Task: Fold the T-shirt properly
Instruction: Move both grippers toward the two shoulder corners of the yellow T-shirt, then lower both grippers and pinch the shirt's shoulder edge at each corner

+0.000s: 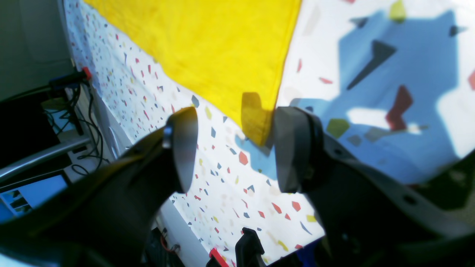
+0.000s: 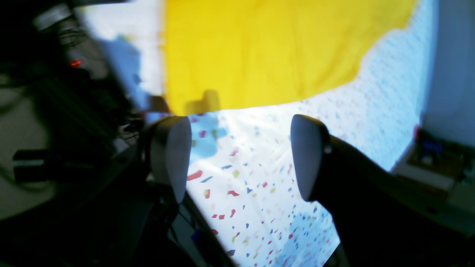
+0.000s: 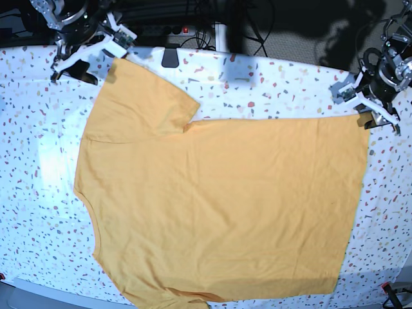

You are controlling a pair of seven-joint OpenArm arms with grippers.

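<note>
Item: soft mustard-yellow short-sleeved T-shirt (image 3: 225,206), flat, unfolded; I found folding unstarted. Left pincer (image 1: 233,148), right pincer (image 2: 239,155) at its corners, both apart, empty.

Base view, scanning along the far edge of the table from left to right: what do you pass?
Right gripper → upper sleeve of the mustard yellow-orange short-sleeved T-shirt → bare stretch of white cloth with coloured terrazzo specks → left gripper, at the T-shirt's far hem corner.

One T-shirt (image 3: 219,206) is counted. One speckled cloth (image 3: 38,167) is counted. Two grippers are counted: left gripper (image 3: 367,106) and right gripper (image 3: 87,55).
</note>
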